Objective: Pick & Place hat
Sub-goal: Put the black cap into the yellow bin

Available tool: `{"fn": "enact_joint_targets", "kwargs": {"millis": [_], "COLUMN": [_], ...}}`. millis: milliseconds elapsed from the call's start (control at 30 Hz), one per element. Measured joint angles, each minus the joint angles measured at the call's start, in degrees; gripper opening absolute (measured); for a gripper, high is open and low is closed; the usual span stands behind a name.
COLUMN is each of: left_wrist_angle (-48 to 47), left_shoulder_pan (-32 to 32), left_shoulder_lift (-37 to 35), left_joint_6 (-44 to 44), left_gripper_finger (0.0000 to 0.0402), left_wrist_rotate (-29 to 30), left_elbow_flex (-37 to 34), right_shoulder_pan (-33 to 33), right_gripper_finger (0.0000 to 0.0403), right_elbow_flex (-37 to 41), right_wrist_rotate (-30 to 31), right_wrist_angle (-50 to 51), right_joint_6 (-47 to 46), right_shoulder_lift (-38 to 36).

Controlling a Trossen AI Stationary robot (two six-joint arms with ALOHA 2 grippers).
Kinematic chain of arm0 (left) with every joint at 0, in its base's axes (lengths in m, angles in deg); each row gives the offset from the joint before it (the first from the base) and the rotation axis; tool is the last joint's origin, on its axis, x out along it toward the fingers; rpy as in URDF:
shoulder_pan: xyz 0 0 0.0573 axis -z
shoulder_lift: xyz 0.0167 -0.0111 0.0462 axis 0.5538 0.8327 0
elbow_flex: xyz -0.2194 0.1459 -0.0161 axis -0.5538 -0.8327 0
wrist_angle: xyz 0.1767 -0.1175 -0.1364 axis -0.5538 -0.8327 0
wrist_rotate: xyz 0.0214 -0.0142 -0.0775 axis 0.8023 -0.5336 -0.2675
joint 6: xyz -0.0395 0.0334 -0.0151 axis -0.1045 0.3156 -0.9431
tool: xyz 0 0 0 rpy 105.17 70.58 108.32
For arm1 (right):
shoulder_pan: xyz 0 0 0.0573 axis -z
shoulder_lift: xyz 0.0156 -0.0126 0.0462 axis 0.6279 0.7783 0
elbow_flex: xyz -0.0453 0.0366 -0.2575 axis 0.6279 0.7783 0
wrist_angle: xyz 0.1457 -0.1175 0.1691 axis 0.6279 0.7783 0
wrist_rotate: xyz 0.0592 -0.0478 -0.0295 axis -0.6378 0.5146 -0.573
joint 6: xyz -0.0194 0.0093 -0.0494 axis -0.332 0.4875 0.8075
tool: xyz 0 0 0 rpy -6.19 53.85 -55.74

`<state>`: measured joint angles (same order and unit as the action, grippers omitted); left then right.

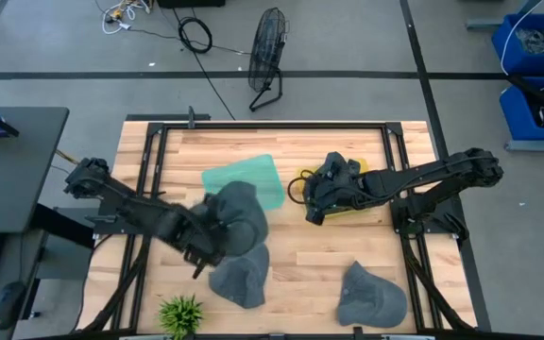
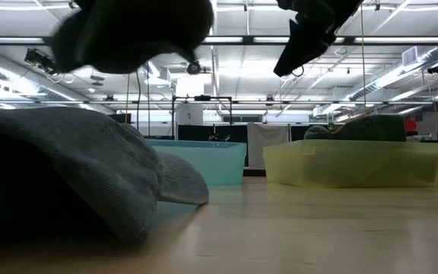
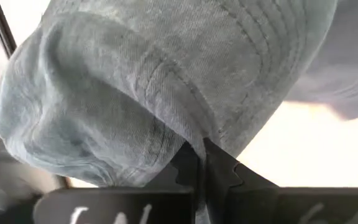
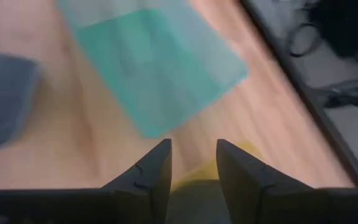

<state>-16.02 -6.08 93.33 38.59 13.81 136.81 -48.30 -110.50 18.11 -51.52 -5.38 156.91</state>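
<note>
My left gripper (image 1: 206, 247) is shut on a grey denim hat (image 1: 239, 212), which it carries above the table beside the teal bin (image 1: 253, 177). In the low view this hat (image 2: 128, 30) hangs high above the table. In the left wrist view the hat (image 3: 166, 81) fills the picture. A second grey hat (image 1: 242, 276) lies flat on the table just below it, and a third (image 1: 371, 295) lies near the front right. My right gripper (image 1: 313, 206) is open and hovers over the yellow bin (image 1: 343, 194), touching nothing. My left gripper pinches the hat between its two fingers at a stitched edge of the cloth (image 3: 194, 140). How many layers it has I cannot tell. The hat is lifted clear of the table and bulges out beyond the fingertips (image 3: 188, 165).
A dark hat (image 2: 363, 125) sits in the yellow bin (image 2: 356, 164). The teal bin (image 2: 204, 164) stands left of it. A small green plant (image 1: 181, 314) is at the near edge. Bare wood shows between the two hats on the table.
</note>
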Motion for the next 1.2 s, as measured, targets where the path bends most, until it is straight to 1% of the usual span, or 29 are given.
{"fn": "enact_joint_targets", "kwargs": {"millis": [167, 267, 333, 400, 467, 533, 600, 667, 833, 1000, 1100, 1200], "left_wrist_angle": [0.5, 2.2, 4.3, 6.6, 10.2, 14.7, 18.5, 21.2, 23.5, 23.3, 23.2, 23.2], "left_shoulder_pan": [-6.4, -9.9, -11.6, -12.5, -12.7, -12.7, -12.6, -12.6, -12.6, -13.1, -13.6, -13.7], "left_shoulder_lift": [3.2, 6.1, 7.9, 9.4, 10.5, 11.0, 11.2, 11.2, 11.2, 11.2, 11.2, 11.2], "left_joint_6": [21.1, 33.1, 39.5, 45.8, 50.5, 54.7, 58.0, 60.6, 64.8, 64.7, 64.8, 65.8], "left_gripper_finger": [0.0011, 0.0011, 0.0011, 0.0011, 0.0011, 0.0012, 0.0012, 0.0012, 0.0012, 0.0012, 0.0012, 0.0012], "left_wrist_rotate": [0.1, 0.5, 2.1, 5.1, 8.9, 10.9, 11.0, 10.3, 8.8, 8.5, 7.0, 6.5], "left_elbow_flex": [0.0, 0.0, 0.0, 0.0, 0.0, 0.0, 0.0, 0.0, 0.0, 0.0, 0.0, 0.0], "right_shoulder_pan": [-1.4, -2.4, -2.9, -2.8, -2.8, -2.8, -2.7, -2.3, -0.8, 0.9, 2.0, 3.1], "right_gripper_finger": [0.013, 0.013, 0.013, 0.013, 0.013, 0.013, 0.013, 0.013, 0.0138, 0.0171, 0.0197, 0.0219], "right_elbow_flex": [0.0, 0.0, 0.0, 0.0, 0.0, 0.0, 0.0, 0.0, 0.0, 0.0, 0.0, 0.0], "right_wrist_rotate": [-1.9, -2.1, -2.9, -7.0, -12.2, -14.7, -14.6, -13.2, -13.3, -13.6, -13.6, -13.5], "right_wrist_angle": [-6.2, -12.9, -17.7, -20.2, -20.6, -20.8, -20.5, -20.7, -20.4, -20.0, -19.9, -19.4], "right_joint_6": [6.0, 11.8, 16.5, 20.2, 23.3, 24.5, 24.6, 25.3, 28.7, 28.9, 28.7, 26.3], "right_shoulder_lift": [0.0, 0.0, 0.0, 0.0, 0.0, 0.4, 1.0, 1.6, 3.7, 5.9, 6.4, 6.7]}}
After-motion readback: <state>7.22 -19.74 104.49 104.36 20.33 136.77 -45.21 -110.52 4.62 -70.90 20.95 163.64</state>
